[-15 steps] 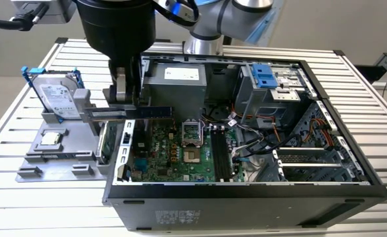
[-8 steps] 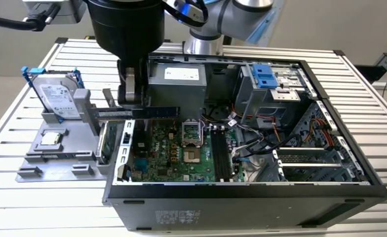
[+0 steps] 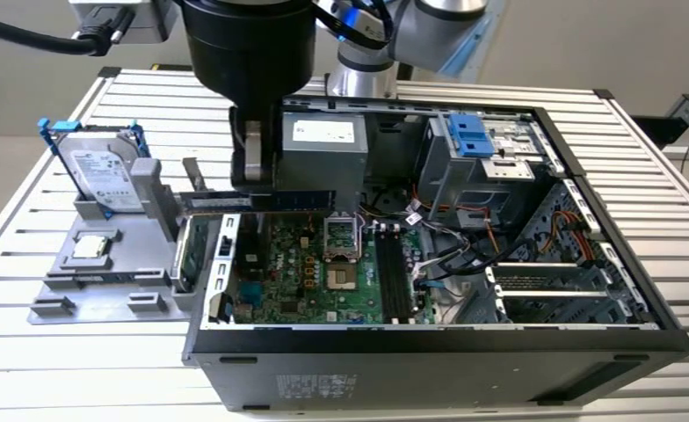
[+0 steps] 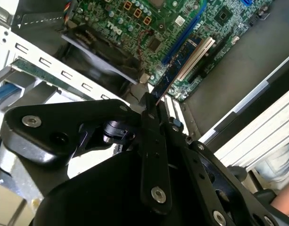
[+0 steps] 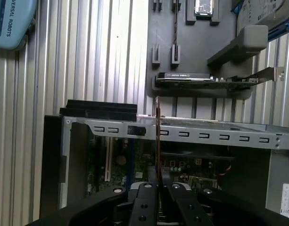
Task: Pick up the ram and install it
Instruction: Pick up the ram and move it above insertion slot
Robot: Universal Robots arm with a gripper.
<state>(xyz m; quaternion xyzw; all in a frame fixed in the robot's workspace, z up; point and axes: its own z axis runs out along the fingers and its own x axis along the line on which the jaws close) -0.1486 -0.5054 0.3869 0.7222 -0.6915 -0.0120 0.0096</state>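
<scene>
The pincer (image 3: pixel 250 180) is seen clamped on the ram (image 3: pixel 303 199), with its fingers drawn close together and only the thin board between them. In the exterior view, the ram is held on edge and level, left of centre in the frame, above the left rim of the open case (image 3: pixel 438 338). It is raised clear of the board (image 3: pixel 309 264) and is well apart from the long black slots (image 3: pixel 389 268) near the middle of that board. No part of the ram is seated in a slot.

In the first wrist view, the ram (image 5: pixel 157 136) is shown edge-on as a thin dark line running out from between the tips of the pincer (image 5: pixel 157 184) and crossing the perforated metal wall of the case (image 5: pixel 219 137). Beyond that wall a card (image 5: pixel 205 81) is seen standing in a grey holder (image 5: pixel 182 28).

In the second wrist view, the ram (image 4: pixel 175 70) is gripped by the pincer (image 4: pixel 151 107), and one free end is stretched over the board (image 4: pixel 219 19).

At the exterior view's left, a drive (image 3: pixel 101 171) in a blue bracket is propped upright on the holder (image 3: pixel 98 281), which is set on the slatted bench (image 3: pixel 63 369) beside the case.
</scene>
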